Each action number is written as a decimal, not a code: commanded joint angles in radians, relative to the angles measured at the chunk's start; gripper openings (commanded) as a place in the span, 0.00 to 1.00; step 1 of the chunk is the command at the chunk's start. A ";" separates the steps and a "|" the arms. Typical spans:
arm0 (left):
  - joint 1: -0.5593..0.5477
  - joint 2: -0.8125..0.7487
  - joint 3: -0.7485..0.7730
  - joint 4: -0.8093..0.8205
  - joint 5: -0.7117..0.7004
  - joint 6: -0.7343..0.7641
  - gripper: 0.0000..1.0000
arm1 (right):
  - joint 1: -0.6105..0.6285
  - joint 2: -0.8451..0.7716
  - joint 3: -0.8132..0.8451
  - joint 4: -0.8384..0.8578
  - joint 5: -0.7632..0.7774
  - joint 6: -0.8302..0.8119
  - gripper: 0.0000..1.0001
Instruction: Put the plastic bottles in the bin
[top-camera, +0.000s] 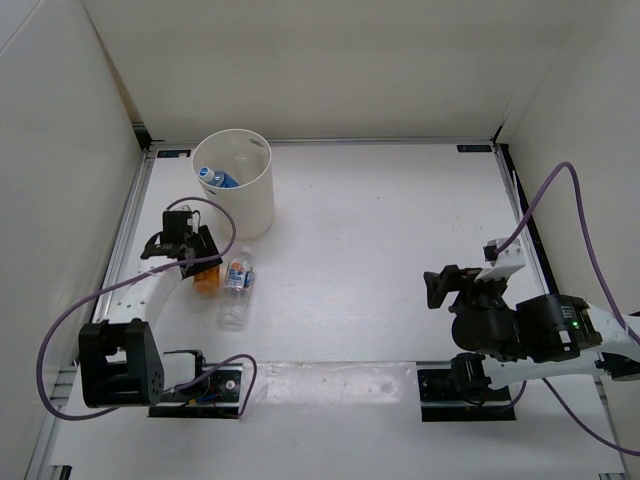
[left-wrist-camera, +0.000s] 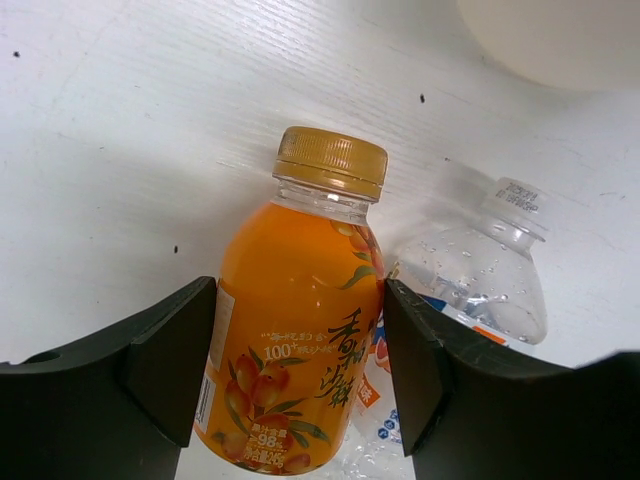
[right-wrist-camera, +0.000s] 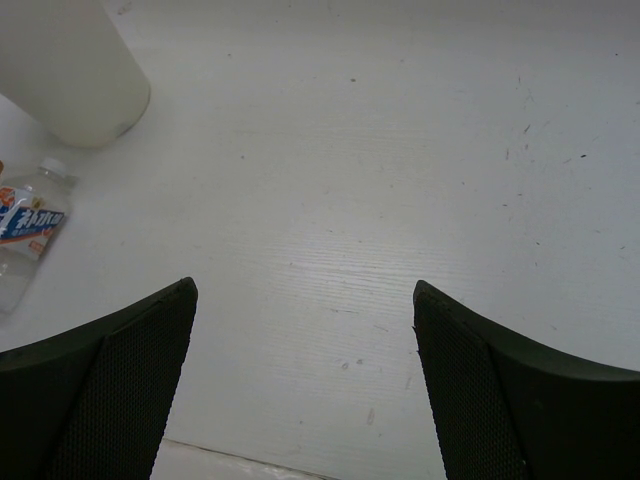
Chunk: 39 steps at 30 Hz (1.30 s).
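My left gripper (left-wrist-camera: 298, 300) is shut on the orange bottle (left-wrist-camera: 305, 240), a pad pressed to each side of its body; its gold cap points away from the wrist. From above, this gripper (top-camera: 197, 266) and the orange bottle (top-camera: 207, 282) are just below the cream-white bin (top-camera: 262, 195). A clear bottle with a white-blue-red label (top-camera: 236, 285) lies on the table right beside the orange one (left-wrist-camera: 495, 270). A blue-labelled bottle (top-camera: 215, 179) lies inside the bin. My right gripper (top-camera: 432, 290) hovers open and empty over bare table (right-wrist-camera: 305, 300) at the right.
White walls enclose the table on three sides. The bin's wall shows at the top right of the left wrist view (left-wrist-camera: 560, 40) and at the top left of the right wrist view (right-wrist-camera: 70, 70). Purple cables loop beside both arms.
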 joint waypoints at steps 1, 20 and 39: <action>0.000 -0.056 -0.005 0.009 -0.030 -0.033 0.32 | -0.002 0.008 0.010 -0.110 0.043 0.020 0.90; -0.019 -0.276 0.090 -0.113 -0.073 -0.107 0.21 | -0.031 0.033 0.002 -0.078 0.038 -0.012 0.90; -0.079 -0.195 0.576 -0.287 -0.065 -0.093 0.20 | -0.034 0.028 0.002 -0.074 0.038 -0.016 0.90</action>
